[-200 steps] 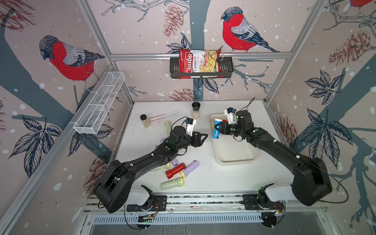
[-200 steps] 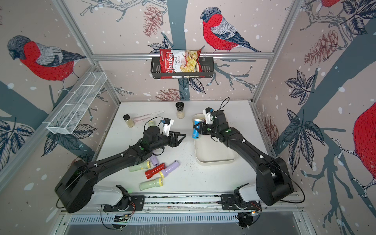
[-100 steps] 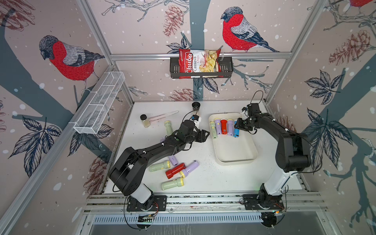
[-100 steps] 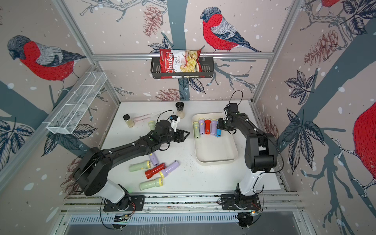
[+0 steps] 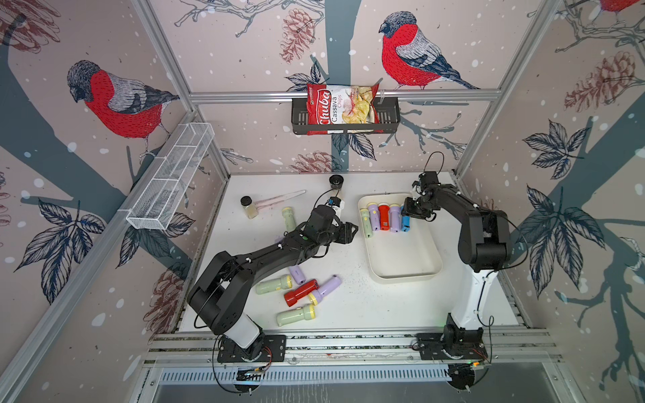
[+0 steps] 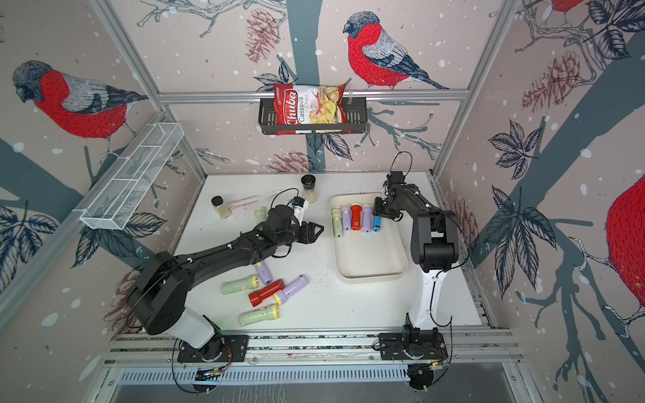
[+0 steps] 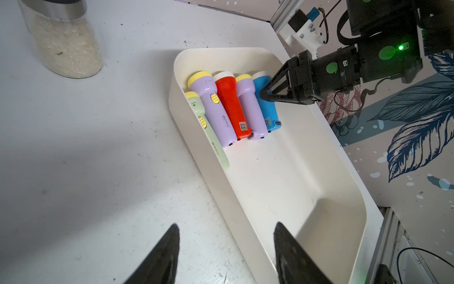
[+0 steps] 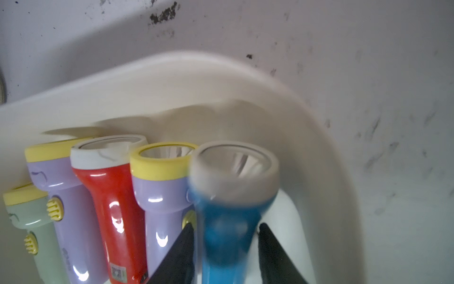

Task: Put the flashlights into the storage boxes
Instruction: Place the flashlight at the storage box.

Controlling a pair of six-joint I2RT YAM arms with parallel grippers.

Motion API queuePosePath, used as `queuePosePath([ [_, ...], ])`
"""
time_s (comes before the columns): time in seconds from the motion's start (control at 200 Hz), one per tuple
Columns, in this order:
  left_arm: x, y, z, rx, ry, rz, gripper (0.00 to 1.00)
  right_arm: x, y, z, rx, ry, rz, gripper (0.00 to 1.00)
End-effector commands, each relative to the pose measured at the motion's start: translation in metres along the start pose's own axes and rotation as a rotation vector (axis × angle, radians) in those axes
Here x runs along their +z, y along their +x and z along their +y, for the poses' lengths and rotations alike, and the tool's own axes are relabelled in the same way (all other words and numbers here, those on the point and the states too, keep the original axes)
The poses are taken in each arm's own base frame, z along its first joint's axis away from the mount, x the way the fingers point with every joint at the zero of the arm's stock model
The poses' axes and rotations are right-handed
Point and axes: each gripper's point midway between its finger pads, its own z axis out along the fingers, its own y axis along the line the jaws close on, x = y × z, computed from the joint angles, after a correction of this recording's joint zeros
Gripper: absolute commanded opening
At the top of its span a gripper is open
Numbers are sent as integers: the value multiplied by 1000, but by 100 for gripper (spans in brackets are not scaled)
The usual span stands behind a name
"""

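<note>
Nesting blue torch (image 5: 405,222) tight against the row in tray (image 5: 401,254), right of centre, to save room, with right fingers (image 8: 272,258) flanking it, grip untellable, and left fingers (image 7: 164,258) spread, empty.

You have two matte black robot arms, the left arm (image 5: 275,253) and the right arm (image 5: 483,223), with boxy joint housings. Each rises from a rounded white base column (image 5: 242,328) on a black mounting plate (image 5: 275,348). Black cables (image 7: 340,27) loop around the wrists. The right arm carries round green stickers (image 7: 387,52), a lit green lamp (image 7: 401,47) and a white screwed bracket (image 7: 304,32). The left gripper (image 7: 226,225) and right gripper (image 8: 226,225) end in pointed black triangular fingers.
</note>
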Motion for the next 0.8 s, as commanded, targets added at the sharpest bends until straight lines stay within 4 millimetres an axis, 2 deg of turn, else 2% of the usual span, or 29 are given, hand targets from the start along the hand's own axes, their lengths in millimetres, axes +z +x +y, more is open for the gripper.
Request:
queuePosePath([
  [0.0, -2, -1, 1, 10, -10, -4, 61, 0, -1, 3, 15, -13, 14, 54],
  [0.05, -3, -3, 1, 8, -13, -7, 61, -3, -3, 4, 15, -16, 6, 58],
  [0.215, -8, -4, 2, -14, -31, -3, 61, -21, -9, 11, 12, -27, -33, 60],
  [0.335, -16, -8, 3, -45, -60, 7, 60, -44, -12, 18, -2, -27, -77, 61],
  [0.425, -24, 0, 11, -84, -112, 37, 60, -64, -12, 28, -17, -29, -121, 62],
  [0.44, -26, 1, 13, -89, -121, 44, 60, -68, -11, 31, -22, -33, -132, 62],
  [0.45, -28, -6, 9, -91, -117, 30, 60, -71, -11, 34, -27, -37, -138, 62],
  [0.47, -30, -8, 9, -98, -123, 30, 60, -75, -10, 38, -34, -42, -153, 62],
  [0.58, -46, 9, 30, -179, -257, 88, 54, -98, -1, 72, -95, -72, -236, 62],
  [0.78, -79, 49, 63, -325, -437, 197, 54, -106, 49, 151, -165, -215, -283, 62],
  [0.795, -81, 58, 70, -339, -459, 217, 54, -105, 53, 157, -168, -231, -279, 62],
])
